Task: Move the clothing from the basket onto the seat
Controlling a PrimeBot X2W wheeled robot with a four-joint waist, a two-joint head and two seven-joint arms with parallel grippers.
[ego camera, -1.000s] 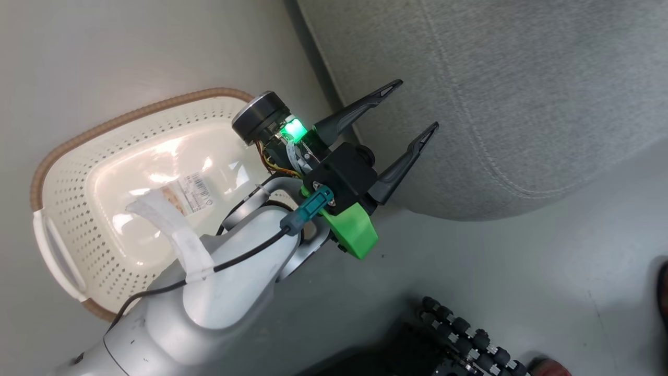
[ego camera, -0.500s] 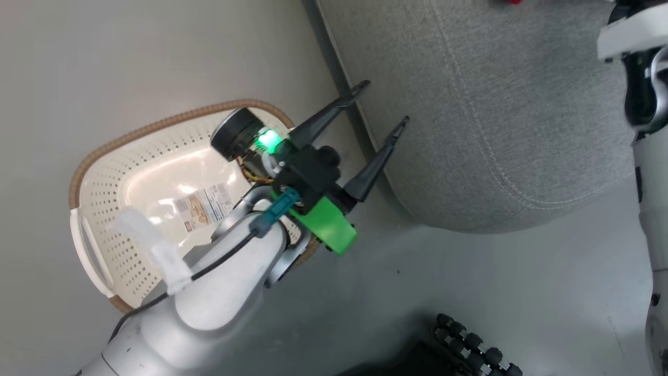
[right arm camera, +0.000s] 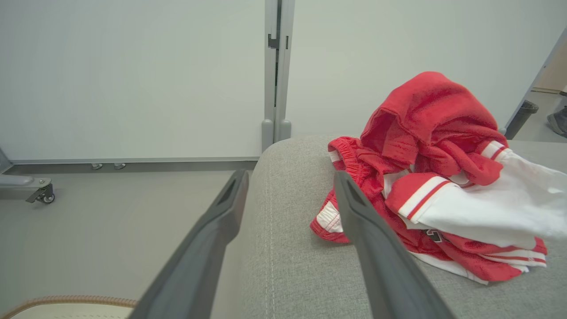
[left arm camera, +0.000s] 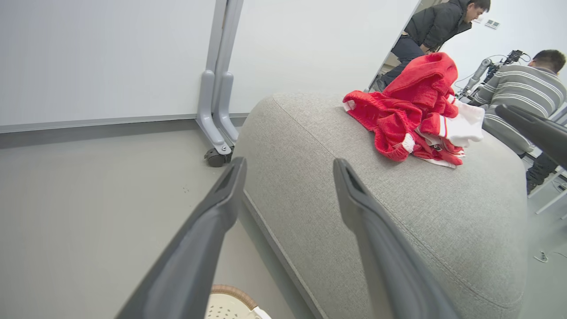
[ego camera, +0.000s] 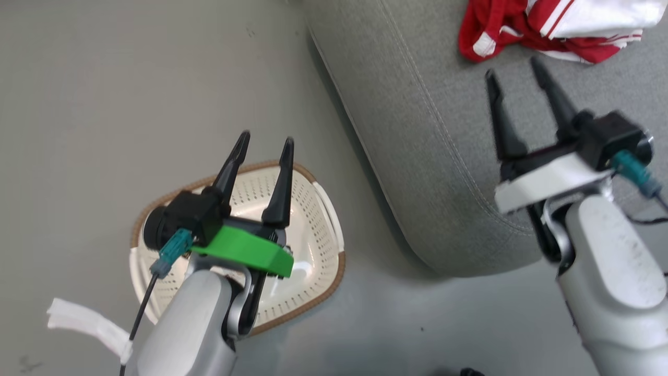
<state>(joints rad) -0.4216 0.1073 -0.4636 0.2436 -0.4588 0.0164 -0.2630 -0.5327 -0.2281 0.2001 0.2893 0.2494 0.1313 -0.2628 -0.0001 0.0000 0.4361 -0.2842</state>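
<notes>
Left gripper (ego camera: 266, 138): released. Its two dark fingers are spread wide and nothing is held between them. In the head view it is seen above the basket, fingers pointing up that view.
Right gripper (ego camera: 512, 67): likewise released, with its fingers parted and nothing gripped. It is held over the seat, its tips just short of the clothing and apart from it.
Clothing (ego camera: 543, 26): a crumpled red heap with white panels, a white cuff and red-white stripes, laid on top of the seat at the upper right of the head view. In the right wrist view its near edge is crossed by one finger.
Seat (ego camera: 443, 130): a large light-grey cushion with a stitched seam along its rounded edge. The basket is placed near its corner but apart from it.
Basket (ego camera: 315, 219): cream-white and perforated, with a brown rim. It is stood on the grey floor (ego camera: 130, 78), and much of its inside is hidden by the left arm.
Left wrist view: the seat's corner is framed between the fingers, and the clothing is seen further back on the cushion.
Background: a pale partition panel (left arm camera: 110, 57) on a wheeled foot is stood behind the seat. A person in a dark jacket (left arm camera: 438, 22) and a person in a striped top (left arm camera: 522, 88) are seen beyond it.
</notes>
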